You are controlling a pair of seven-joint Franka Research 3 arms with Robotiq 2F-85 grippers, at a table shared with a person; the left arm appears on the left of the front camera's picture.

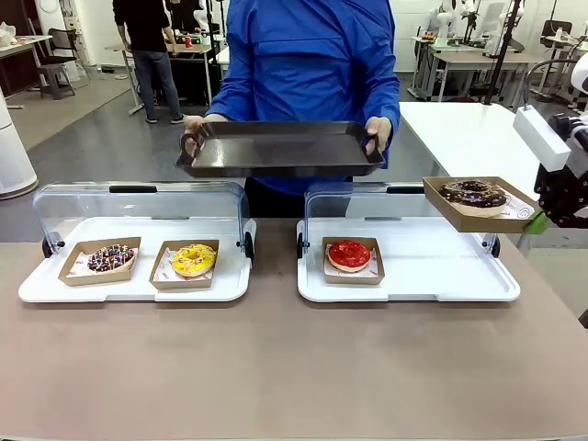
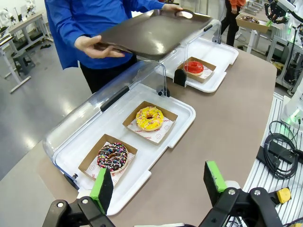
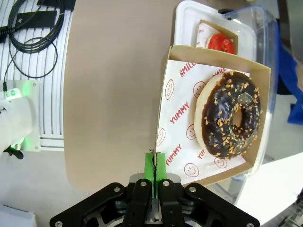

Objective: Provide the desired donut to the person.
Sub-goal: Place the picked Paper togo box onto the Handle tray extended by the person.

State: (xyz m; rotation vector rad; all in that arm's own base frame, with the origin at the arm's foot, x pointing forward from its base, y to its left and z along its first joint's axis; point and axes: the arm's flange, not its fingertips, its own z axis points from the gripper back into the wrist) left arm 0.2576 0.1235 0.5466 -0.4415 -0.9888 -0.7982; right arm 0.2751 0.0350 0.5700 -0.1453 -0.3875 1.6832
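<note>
A brown table (image 1: 276,367) spans the near side, its top plain and matte. Beyond it the floor (image 1: 92,138) is smooth grey, with a pale sheen from overhead light, most at the far left. A white table (image 1: 459,133) stands to the right, just past the brown one. At the far left are a desk (image 1: 18,46) with a black chair (image 1: 62,41) behind it and a grey stool (image 1: 55,81) in front. At the far right stand grey-topped desks (image 1: 469,60) and another chair (image 1: 554,32). A white rounded column (image 1: 14,152) stands at the left edge.
</note>
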